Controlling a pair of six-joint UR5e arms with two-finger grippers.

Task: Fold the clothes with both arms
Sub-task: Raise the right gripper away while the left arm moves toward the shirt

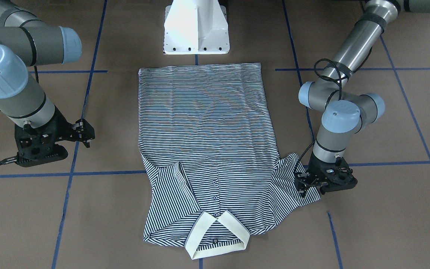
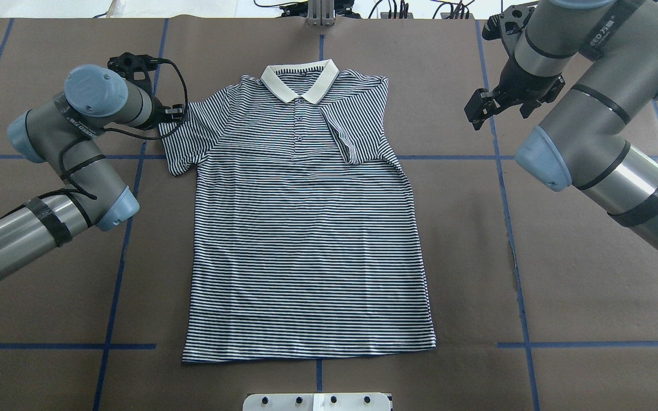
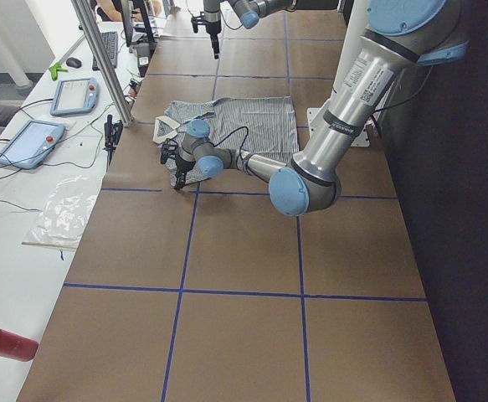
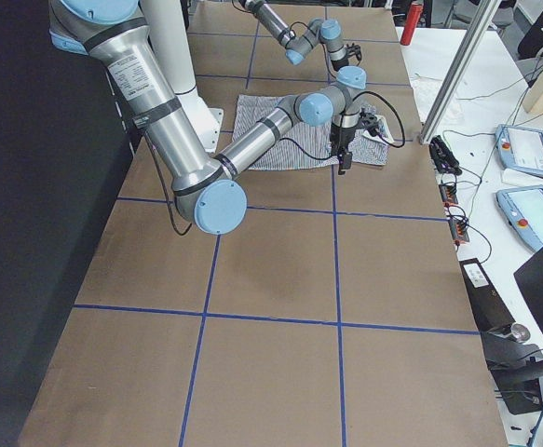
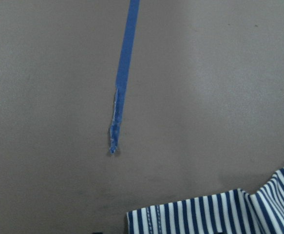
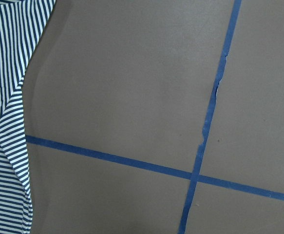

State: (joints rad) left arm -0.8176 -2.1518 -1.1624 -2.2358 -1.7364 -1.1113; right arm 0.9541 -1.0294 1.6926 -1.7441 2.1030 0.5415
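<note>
The striped polo shirt (image 2: 306,228) lies flat at mid-bench, collar toward the far edge, its spread sleeve (image 1: 287,175) touching the left gripper (image 1: 312,188), jaws seemingly parted and empty, while the right gripper (image 2: 476,114), likewise parted, hangs well apart.

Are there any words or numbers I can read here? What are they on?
"EED", then marks I cannot make out: on the right arm, overhead view.
Left arm: white lettering, too blurred to read.
Sticker on the left arm, side view: too small to read.
Shirt: no text that I can read.
</note>
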